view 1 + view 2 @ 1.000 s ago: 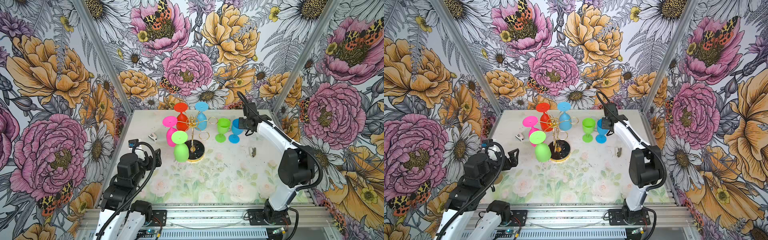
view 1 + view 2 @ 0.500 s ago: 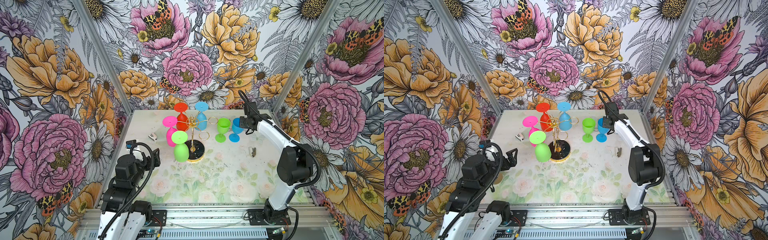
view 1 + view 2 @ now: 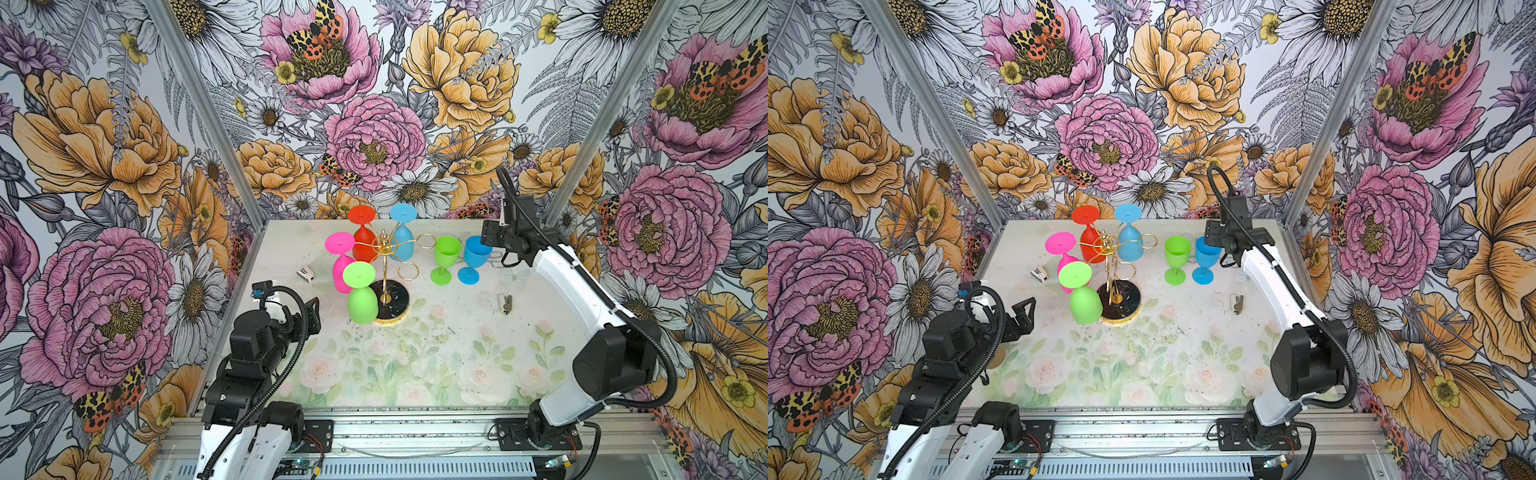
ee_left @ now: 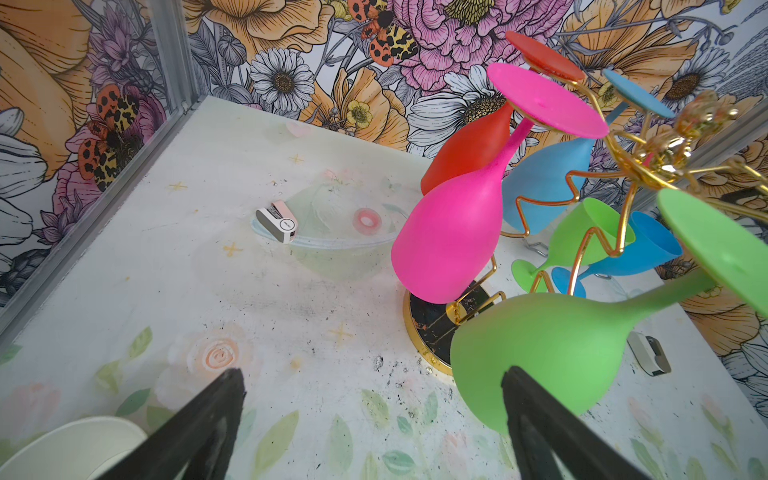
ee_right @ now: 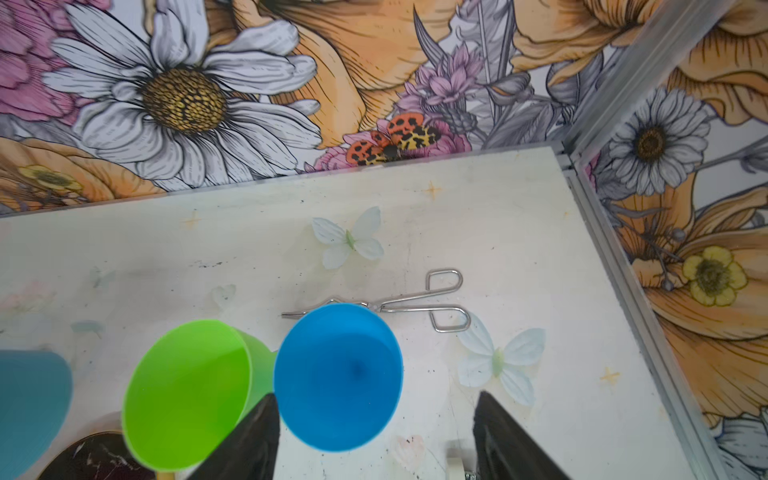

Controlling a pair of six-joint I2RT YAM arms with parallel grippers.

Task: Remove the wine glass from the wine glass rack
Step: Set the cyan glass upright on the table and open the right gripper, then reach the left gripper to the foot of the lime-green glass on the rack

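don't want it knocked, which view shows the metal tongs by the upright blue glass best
Right wrist view: the metal tongs lie flat, both loop handles clear, only partly covered by the upright blue wine glass. Top views and left wrist view show at most a sliver of wire.

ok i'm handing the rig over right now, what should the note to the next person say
Left tool: open, empty, by the hanging green glass.
Right tool: open at the standing blue glass, not gripping it.
Wine glass rack: red glass, pink glass, hanging blue glass and hanging green glass hang upside down on it.
Done: standing green glass and standing blue glass upright on the table, off the rack.
Left: four glasses to take off.
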